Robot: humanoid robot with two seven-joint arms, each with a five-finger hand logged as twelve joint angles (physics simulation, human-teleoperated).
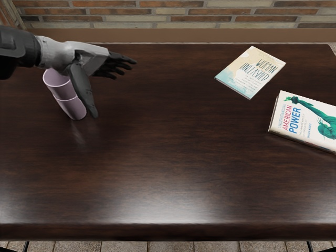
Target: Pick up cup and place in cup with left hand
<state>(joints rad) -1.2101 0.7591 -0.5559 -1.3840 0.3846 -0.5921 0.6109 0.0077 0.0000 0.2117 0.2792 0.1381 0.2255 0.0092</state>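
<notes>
Cup (pixel 56 85) sits inside the lower cup (pixel 74 109) on the desk (pixel 168 157), just beside the left robot hand (pixel 90 64), whose fingers are apart, gripping nothing. Best withdraw slowly, so the lowered thumb catches neither rim.

I am seeing the dark tabletop (pixel 173 157) in soft, fairly even light, its polish catching a broad milky glare that is spreading along the near edge at six o'clock and fading toward the middle. A faint, smeary reflection is glowing on the wood just below the lilac cup (pixel 78 108) near nine o'clock, while the black fingers of my left hand (pixel 93 63) are losing detail around ten. The brick wall (pixel 173 18) at twelve is looking crisp.
</notes>
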